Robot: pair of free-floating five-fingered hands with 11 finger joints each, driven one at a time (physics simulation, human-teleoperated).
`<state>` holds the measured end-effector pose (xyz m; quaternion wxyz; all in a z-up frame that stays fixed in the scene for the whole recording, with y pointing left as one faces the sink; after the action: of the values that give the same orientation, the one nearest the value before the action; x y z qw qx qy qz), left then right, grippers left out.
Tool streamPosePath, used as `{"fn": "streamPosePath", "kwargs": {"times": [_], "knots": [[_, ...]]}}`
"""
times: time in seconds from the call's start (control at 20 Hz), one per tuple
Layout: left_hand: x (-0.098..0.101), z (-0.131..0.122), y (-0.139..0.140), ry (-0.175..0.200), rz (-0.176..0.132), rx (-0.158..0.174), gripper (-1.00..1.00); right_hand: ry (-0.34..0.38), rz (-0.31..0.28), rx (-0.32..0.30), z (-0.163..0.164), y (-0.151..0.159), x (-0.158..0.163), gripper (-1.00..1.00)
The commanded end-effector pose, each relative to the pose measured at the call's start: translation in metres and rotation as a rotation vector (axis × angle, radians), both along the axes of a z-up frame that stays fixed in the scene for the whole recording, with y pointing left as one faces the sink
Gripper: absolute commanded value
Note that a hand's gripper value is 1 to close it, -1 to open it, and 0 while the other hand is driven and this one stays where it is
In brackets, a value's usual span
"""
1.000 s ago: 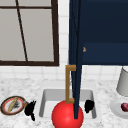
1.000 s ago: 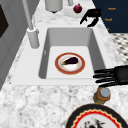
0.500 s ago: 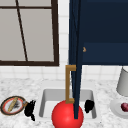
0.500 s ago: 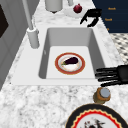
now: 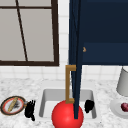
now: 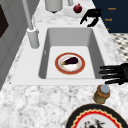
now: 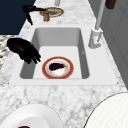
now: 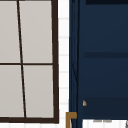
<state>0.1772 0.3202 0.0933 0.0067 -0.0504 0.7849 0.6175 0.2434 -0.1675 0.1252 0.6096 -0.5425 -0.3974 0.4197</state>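
The left robot hand (image 6: 121, 75) hovers at the right edge of the left side view, just above the table (image 6: 37, 105) beside the sink (image 6: 30, 77). Its fingers are straight and spread, pointing toward the basin, and they hold nothing. Just below it in that frame stands a small jar (image 6: 102, 93) with a grey lid, near the fingers but apart from them. The flat, level pose looks to me like a hand kept clear of the jar rather than reaching for it.

The right robot hand (image 6: 91, 16) hangs at the upper right of the same view, over the far corner of the sink. Its fingers droop loosely and are empty. It is near a white plate (image 6: 70, 13) carrying a dark red fruit (image 6: 77, 8).

On the sink floor, in the middle of the frame, a red-rimmed plate (image 6: 58, 67) lies flat with an eggplant (image 6: 70, 60) on it, so the eggplant sits steady. A faucet (image 6: 31, 27) rises at the upper left.

In the front view a navy cabinet door (image 5: 76, 62) stands open, edge-on to the camera, with a brass handle (image 5: 68, 83).

Set against the frames of a second and half a second ago, the left hand has shifted a little right and up in the left side view, while the right hand and all the things sit in the same places as far as I can tell.
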Motion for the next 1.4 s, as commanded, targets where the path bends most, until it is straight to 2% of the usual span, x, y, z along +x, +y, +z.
{"fn": "streamPosePath", "kwargs": {"times": [0.0,0.2,0.45,0.6,0.65,0.7,0.85,1.0,1.05,1.15,1.2,1.25,1.3,1.35], "knots": [[-0.011,0.017,-0.015,-0.049,-0.02,0.029,-1.0,0.0,0.0,0.0,0.0,0.0,0.0,0.0],[-0.015,0.017,-0.017,-0.091,-0.006,0.05,-1.0,0.0,0.0,0.0,0.0,0.0,0.0,0.0],[-0.012,0.02,-0.017,-0.098,0.02,0.069,-1.0,0.0,0.0,0.0,0.0,0.0,0.0,0.0],[-0.006,0.022,-0.019,-0.068,0.026,0.093,-1.0,0.0,0.0,0.0,0.0,0.0,0.0,0.0],[-0.005,0.024,-0.018,-0.032,0.027,0.109,-1.0,0.0,0.0,0.0,0.0,0.0,0.0,0.0],[-0.003,0.029,-0.02,-0.016,0.024,0.112,-1.0,0.0,0.0,0.0,0.0,0.0,0.0,0.0],[-0.006,0.049,-0.032,-0.028,0.003,0.12,-1.0,0.0,0.0,0.0,0.0,0.0,0.0,0.0],[-0.01,0.063,-0.044,-0.026,-0.003,0.129,-1.0,0.0,0.0,0.0,0.0,0.0,0.0,0.0],[-0.012,0.064,-0.046,-0.012,-0.003,0.124,-1.0,0.0,0.0,0.0,0.0,0.0,0.0,0.0],[-0.009,0.059,-0.05,0.058,0.012,0.115,-1.0,0.0,0.0,0.0,0.0,0.0,0.0,0.0],[-0.009,0.059,-0.052,0.071,0.017,0.112,-1.0,0.0,0.0,0.0,0.0,0.0,0.0,0.0],[-0.01,0.061,-0.055,0.075,0.021,0.116,-1.0,0.0,0.0,0.0,0.0,0.0,0.0,0.0],[-0.01,0.062,-0.058,0.053,0.02,0.114,-1.0,0.0,0.0,0.0,0.0,0.0,0.0,0.0],[-0.01,0.063,-0.054,0.019,0.021,0.086,-1.0,0.0,0.0,0.0,0.0,0.0,0.0,0.0]]}}
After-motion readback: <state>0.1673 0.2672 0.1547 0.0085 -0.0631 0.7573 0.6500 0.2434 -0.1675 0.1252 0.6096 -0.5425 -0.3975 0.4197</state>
